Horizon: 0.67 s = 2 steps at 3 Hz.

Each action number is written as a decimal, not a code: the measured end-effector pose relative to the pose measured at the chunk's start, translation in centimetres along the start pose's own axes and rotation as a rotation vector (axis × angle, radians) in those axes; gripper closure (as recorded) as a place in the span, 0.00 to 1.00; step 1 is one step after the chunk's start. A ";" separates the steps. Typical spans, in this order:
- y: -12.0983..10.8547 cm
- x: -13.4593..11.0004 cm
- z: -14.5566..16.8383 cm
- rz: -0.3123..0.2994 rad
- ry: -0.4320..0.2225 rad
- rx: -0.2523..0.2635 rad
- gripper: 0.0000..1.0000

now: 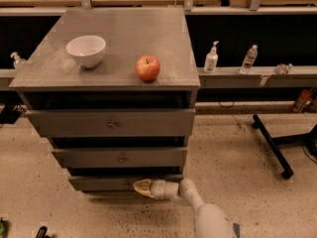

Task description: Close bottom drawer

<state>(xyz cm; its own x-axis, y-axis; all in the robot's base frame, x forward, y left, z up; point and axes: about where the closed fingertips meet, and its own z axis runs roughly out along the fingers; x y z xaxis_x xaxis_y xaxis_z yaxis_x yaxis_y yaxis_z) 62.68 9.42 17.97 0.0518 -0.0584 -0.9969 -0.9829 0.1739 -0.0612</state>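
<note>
The bottom drawer is the lowest of three grey drawers in the cabinet. Its narrow front panel sticks out only slightly from the cabinet body. My gripper reaches in from the lower right, low near the floor. Its tan fingertips are together and rest against the right half of the bottom drawer's front, holding nothing. The drawer's knob is just left of the fingertips. The middle drawer and the top drawer sit above it, each with a small central knob.
A white bowl and a red apple stand on the cabinet top. A shelf to the right holds bottles. A black stand leg lies on the speckled floor at right.
</note>
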 end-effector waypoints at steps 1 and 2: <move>0.1 0.0 0.0 0.000 0.000 0.000 1.00; 0.1 -2.6 -1.1 -0.062 -0.059 -0.012 1.00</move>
<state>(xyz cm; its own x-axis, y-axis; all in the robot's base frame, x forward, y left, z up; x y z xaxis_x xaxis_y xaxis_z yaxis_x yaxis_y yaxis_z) 62.21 8.46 20.57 0.1224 -0.0104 -0.9924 -0.9795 0.1596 -0.1225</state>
